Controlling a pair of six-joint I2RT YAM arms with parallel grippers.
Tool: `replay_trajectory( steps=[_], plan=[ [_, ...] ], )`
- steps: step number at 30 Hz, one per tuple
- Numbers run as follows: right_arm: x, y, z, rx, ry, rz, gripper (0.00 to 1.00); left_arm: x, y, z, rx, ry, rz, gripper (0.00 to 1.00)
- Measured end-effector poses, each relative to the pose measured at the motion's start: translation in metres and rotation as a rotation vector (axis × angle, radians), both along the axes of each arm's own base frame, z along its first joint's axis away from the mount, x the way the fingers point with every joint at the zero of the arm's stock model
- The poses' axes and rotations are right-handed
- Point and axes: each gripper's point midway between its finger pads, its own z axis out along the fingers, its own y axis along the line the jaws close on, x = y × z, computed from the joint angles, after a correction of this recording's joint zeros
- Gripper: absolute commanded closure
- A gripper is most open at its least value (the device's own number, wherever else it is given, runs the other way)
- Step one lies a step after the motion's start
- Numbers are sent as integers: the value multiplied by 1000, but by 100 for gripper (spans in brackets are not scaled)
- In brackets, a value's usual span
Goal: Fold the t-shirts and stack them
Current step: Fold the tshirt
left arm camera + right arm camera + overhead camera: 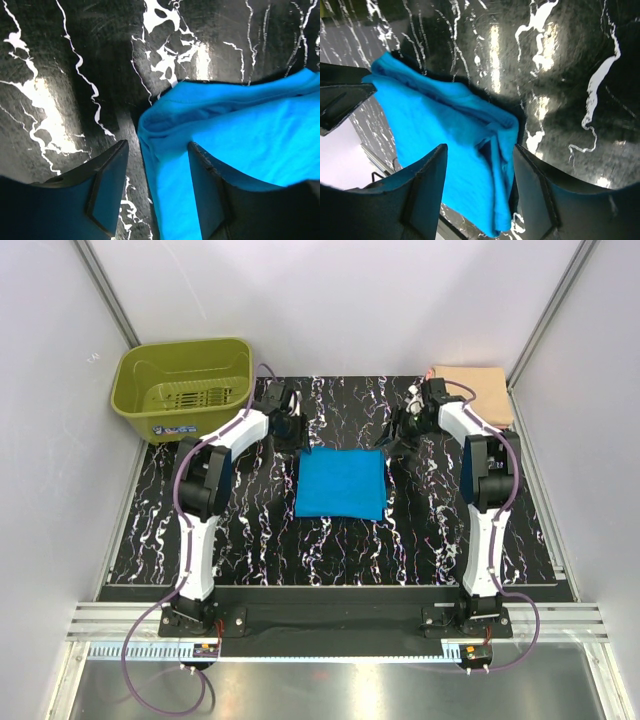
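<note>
The turquoise-blue t-shirt (340, 484) lies folded into a square in the middle of the black marbled table (200, 540). The pale peach-orange t-shirt (478, 390) lies folded at the back right corner. My left gripper (291, 430) is open just above the blue shirt's far left corner (165, 130), fingers astride its edge. My right gripper (400, 432) is open above the blue shirt's far right corner (495, 135), fingers astride the folded layers. Neither gripper holds cloth.
An olive-green plastic basket (185, 388) stands at the back left, on the table's corner. White walls close in the left, right and far sides. A metal rail (330, 625) runs along the near edge by the arm bases.
</note>
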Motion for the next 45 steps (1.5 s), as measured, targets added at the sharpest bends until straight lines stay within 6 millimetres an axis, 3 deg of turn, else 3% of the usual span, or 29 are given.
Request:
replay_trajectory(
  steps=[8,9,12,13,14,15,16,19,26,31,33,34,35,36,37,40,41,45],
  plan=[
    [2,8,-15,-3,15,23,50,8,-2,5,-18,-23,-3,50],
    [3,10,-16,-3,14,27,59,9,-2,6,-22,-25,-2,52],
    [3,15,-16,-2,12,34,71,11,-3,6,-37,-27,7,67],
    [3,16,-16,-1,12,33,79,11,-4,6,-42,-25,10,73],
    [4,16,-16,-1,10,34,80,11,-4,6,-47,-23,14,84],
    [4,17,-16,-2,11,30,80,12,-3,5,-49,-20,18,90],
    [4,16,-16,-7,12,24,89,12,-3,4,-49,-19,15,100],
    [5,14,-18,-24,14,13,100,12,-2,3,-50,-16,23,100],
    [4,9,-14,-57,20,-10,100,14,6,6,-30,-38,60,100],
    [6,8,1,-63,-2,-22,100,18,8,31,-40,-93,78,100],
    [10,7,7,-66,-15,-33,93,23,7,41,-54,-125,86,100],
    [13,7,10,-67,-23,-38,83,25,6,45,-60,-136,88,83],
    [15,7,13,-67,-29,-43,80,28,6,47,-63,-147,87,69],
    [17,7,16,-69,-36,-46,77,29,5,49,-66,-145,91,63],
    [20,7,19,-71,-41,-48,66,31,4,51,-68,-148,91,61],
    [34,4,25,-96,-81,-62,51,39,1,58,-81,-162,89,56],
    [38,2,25,-109,-92,-64,41,39,0,59,-82,-162,88,52],
    [39,-8,18,-175,-93,-62,25,31,-2,55,-74,-134,73,45]
  ],
)
